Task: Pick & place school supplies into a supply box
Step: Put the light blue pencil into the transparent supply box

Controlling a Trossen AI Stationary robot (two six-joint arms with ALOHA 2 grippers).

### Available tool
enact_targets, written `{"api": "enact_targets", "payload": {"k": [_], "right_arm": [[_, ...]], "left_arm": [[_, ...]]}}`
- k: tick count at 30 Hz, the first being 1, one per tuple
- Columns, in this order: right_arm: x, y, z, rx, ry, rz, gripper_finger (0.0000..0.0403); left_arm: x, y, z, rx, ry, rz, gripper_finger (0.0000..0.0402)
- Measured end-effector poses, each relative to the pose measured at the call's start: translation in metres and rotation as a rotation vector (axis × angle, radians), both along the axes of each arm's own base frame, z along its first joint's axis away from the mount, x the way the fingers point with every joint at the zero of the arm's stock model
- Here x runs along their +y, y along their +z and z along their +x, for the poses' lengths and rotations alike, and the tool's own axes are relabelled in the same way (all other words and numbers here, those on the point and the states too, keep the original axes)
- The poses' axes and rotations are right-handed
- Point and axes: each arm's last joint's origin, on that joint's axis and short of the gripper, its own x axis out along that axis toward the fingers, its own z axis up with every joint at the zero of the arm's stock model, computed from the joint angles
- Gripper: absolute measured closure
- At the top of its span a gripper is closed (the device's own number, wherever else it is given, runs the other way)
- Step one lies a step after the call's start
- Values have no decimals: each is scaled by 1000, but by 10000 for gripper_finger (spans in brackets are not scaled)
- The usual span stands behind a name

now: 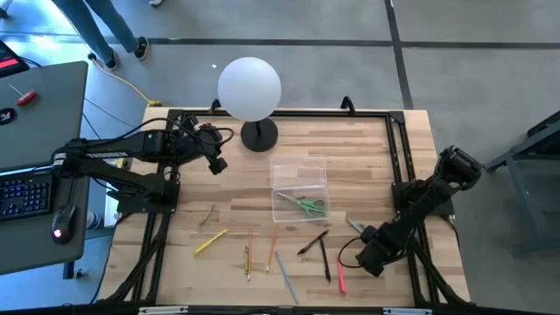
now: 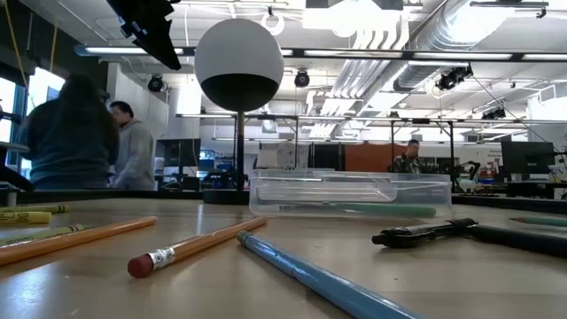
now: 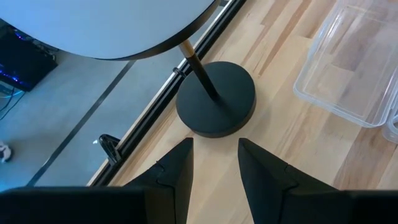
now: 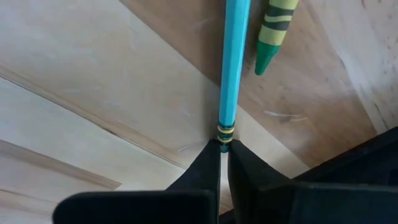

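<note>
A large open workshop with ceiling ducts and two people standing at the far side lies beyond a pale wooden table point(image 1: 367, 149). The white globe lamp point(image 1: 249, 87) on its black round base stands at the table's far edge, and everything else is placed here from it.

The left arm waits just beside the lamp, on its left, raised above the table; the left gripper point(image 3: 214, 163) points down at the lamp's base with its fingers apart and nothing between them.

The right arm reaches in from the table's right side, well apart from the lamp, toward the near right corner. The right gripper point(image 4: 224, 155) is low at the wood, its fingers closed on the end of a teal pencil point(image 4: 235, 62). A green crayon point(image 4: 275, 34) lies just beside that pencil.

The supply box point(image 1: 299, 188), clear plastic and open, sits near the lamp, on its near right side. The green-handled scissors point(image 1: 306, 205) lie inside it.

Farther from the lamp, toward the near edge, the remaining supplies lie scattered on the wood: a yellow crayon point(image 1: 210, 242), two orange pencils point(image 1: 271, 247), a light blue pencil point(image 1: 288, 279), black pens point(image 1: 313, 242) and a red pen point(image 1: 340, 278).
</note>
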Motion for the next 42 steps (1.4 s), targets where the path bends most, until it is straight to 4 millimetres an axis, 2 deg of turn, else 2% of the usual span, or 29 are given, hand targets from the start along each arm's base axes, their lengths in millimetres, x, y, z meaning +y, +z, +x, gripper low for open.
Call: {"api": "enact_targets", "payload": {"k": [6, 16, 29, 35, 42], "right_arm": [[5, 5, 6, -46, 3, -1, 401], [23, 29, 27, -320, 7, -88, 402], [29, 46, 31, -319, 29, -87, 402], [6, 45, 44, -278, 81, -123, 402], [-41, 46, 74, -221, 196, -2, 402]], "left_arm": [[0, 0, 0, 0, 0, 0, 243], [0, 0, 0, 1, 0, 0, 243], [0, 0, 0, 1, 0, 0, 243], [0, 1, 1, -9, 0, 1, 243], [0, 2, 3, -36, -3, 0, 243]]}}
